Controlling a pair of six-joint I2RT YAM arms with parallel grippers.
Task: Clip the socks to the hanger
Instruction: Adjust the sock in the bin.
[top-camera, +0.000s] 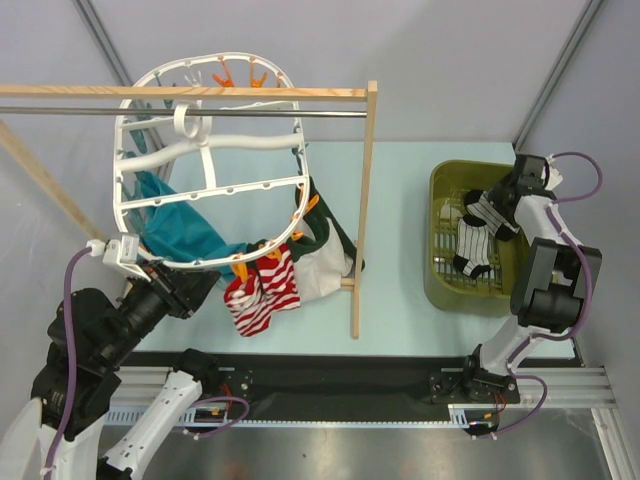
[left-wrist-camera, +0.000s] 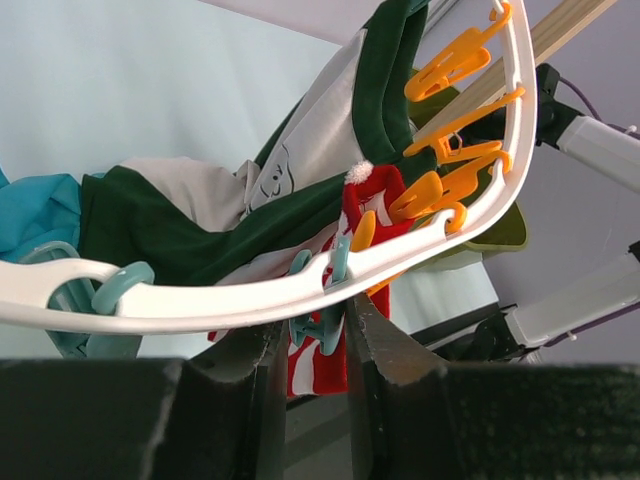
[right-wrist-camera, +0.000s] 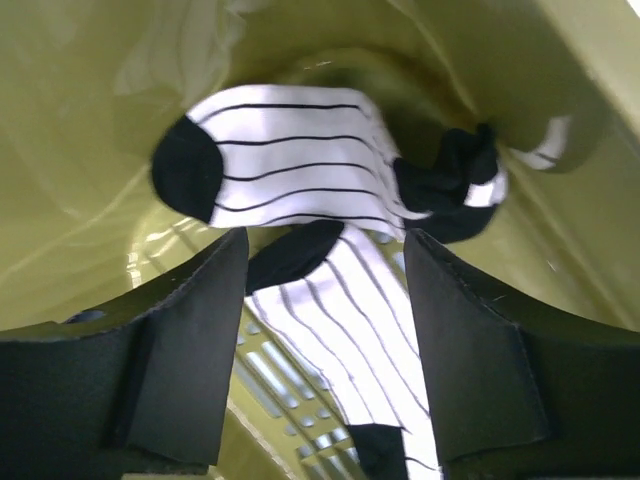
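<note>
Right gripper (right-wrist-camera: 325, 250), jaws wide above striped socks (right-wrist-camera: 300, 150) in the green basket (right-wrist-camera: 100, 120), probably must drop and pinch one; left gripper (left-wrist-camera: 315, 320) clamps the hanger (left-wrist-camera: 200, 300) rim

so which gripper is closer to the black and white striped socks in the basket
Right. The right gripper hangs open directly over the socks in the olive basket. The left gripper is far off to the left, clamped on the rim of the hanger.
</note>
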